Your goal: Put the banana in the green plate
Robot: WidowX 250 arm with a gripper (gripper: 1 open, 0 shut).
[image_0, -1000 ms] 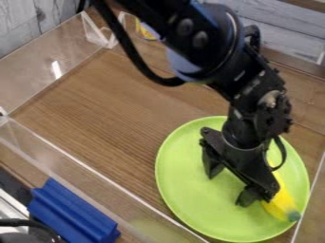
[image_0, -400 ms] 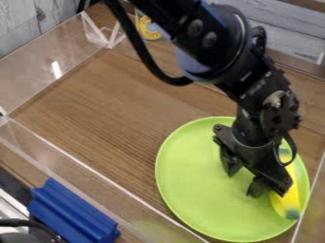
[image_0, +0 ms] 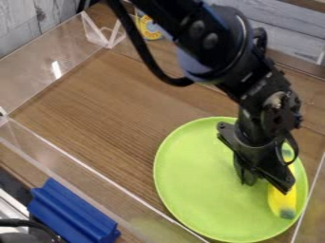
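We see the black robot arm [image_0: 210, 47] come in from the top centre of the frame and bend down to the lower right, wrist vertical, gripper [image_0: 269, 177] pointing straight down over the green plate [image_0: 191, 180]. Its jaws are drawn together, nothing visibly held between them. The banana [image_0: 284, 201] lies on the plate near its lower right rim, just below and touching or nearly touching the fingertips; we can't tell which. The plate sits on the wooden table [image_0: 114, 104], lower right. A blue block [image_0: 70, 216] sits lower left.
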